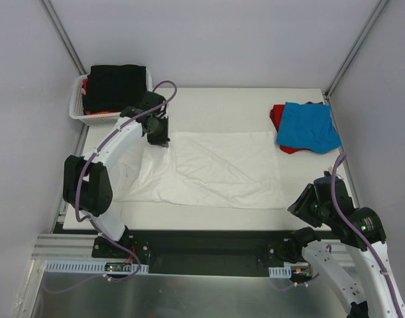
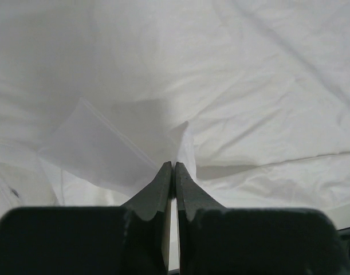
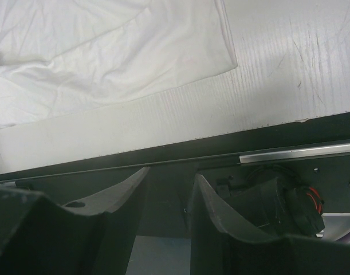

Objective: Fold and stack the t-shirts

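1. While the left claw [image 2: 173,167] is pinched fully shut on a small peak of cloth at the far left of the white t-shirt [image 1: 215,169], that shirt lies spread and wrinkled across the middle of the bench [image 1: 222,106], with its near left part bunched.
2. The right claw [image 3: 170,175] stands partly open with nothing in it. It hangs over the bench's near right edge, close to the shirt's near right corner but not touching it.
3. The blue t-shirt [image 1: 308,126] lies on the red t-shirt [image 1: 276,116] at the far right corner, and the black t-shirt [image 1: 116,86] fills the basket [image 1: 79,109] at the far left.
4. The left grip looks thin, with only a sliver of fabric between the tips. A quick pull could slide it free and let the fold collapse.
5. With only one side held, dragging the cloth would probably skew it and deepen the wrinkles instead of laying a straight fold.
6. If the pinch has caught just the top layer, lifting may part the layers and leave the lower one behind.
7. The left arm works just beside the basket, so a wide swing might knock it.
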Tool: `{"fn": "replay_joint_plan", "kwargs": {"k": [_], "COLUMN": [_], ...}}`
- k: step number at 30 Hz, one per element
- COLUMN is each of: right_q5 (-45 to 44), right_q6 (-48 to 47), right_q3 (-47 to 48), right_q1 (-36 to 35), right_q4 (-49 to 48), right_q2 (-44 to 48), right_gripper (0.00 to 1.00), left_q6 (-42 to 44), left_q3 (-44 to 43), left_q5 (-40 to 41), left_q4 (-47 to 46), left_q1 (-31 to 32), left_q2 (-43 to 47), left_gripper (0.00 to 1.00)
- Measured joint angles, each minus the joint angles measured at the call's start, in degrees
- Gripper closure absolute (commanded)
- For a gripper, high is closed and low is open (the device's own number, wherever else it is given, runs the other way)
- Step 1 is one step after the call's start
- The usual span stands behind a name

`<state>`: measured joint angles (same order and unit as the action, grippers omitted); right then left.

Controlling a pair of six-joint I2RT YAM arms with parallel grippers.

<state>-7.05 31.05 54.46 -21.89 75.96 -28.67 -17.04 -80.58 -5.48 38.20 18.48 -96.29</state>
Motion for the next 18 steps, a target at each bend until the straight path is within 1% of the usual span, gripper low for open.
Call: {"fn": "replay_joint_plan", "kwargs": {"k": [10,11,12,13,14,15,16,17,18], "right_q5": [0.0,0.0,0.0,0.0,0.0,0.0,0.0,0.0,0.0], "right_q6": [0.0,0.0,0.0,0.0,0.0,0.0,0.0,0.0,0.0], "right_q3": [0.0,0.0,0.0,0.0,0.0,0.0,0.0,0.0,0.0], "right_q1": [0.0,0.0,0.0,0.0,0.0,0.0,0.0,0.0,0.0], "right_q4": [0.0,0.0,0.0,0.0,0.0,0.0,0.0,0.0,0.0], "right_q2": [0.0,0.0,0.0,0.0,0.0,0.0,0.1,0.1,0.1], "right_gripper": [0.6,0.6,0.6,0.6,0.6,0.6,0.6,0.6,0.6], "left_q6": [0.0,0.0,0.0,0.0,0.0,0.2,0.2,0.3,0.2], "left_q3": [-0.6,-0.6,-0.6,-0.6,-0.6,-0.6,-0.5,-0.4,-0.1], "left_q5": [0.1,0.1,0.1,0.3,0.8,1.2,1.5,1.9,2.3], "left_q4": [0.7,0.7,0.7,0.7,0.7,0.6,0.6,0.6,0.4], "left_q1": [0.7,0.7,0.7,0.7,0.7,0.7,0.7,0.7,0.7], "left_q2": [0.7,0.7,0.6,0.6,0.3,0.0,-0.5,-1.3,-2.1], "left_gripper": [1.0,0.99,0.96,0.88,0.76,0.54,0.39,0.28,0.01]}}
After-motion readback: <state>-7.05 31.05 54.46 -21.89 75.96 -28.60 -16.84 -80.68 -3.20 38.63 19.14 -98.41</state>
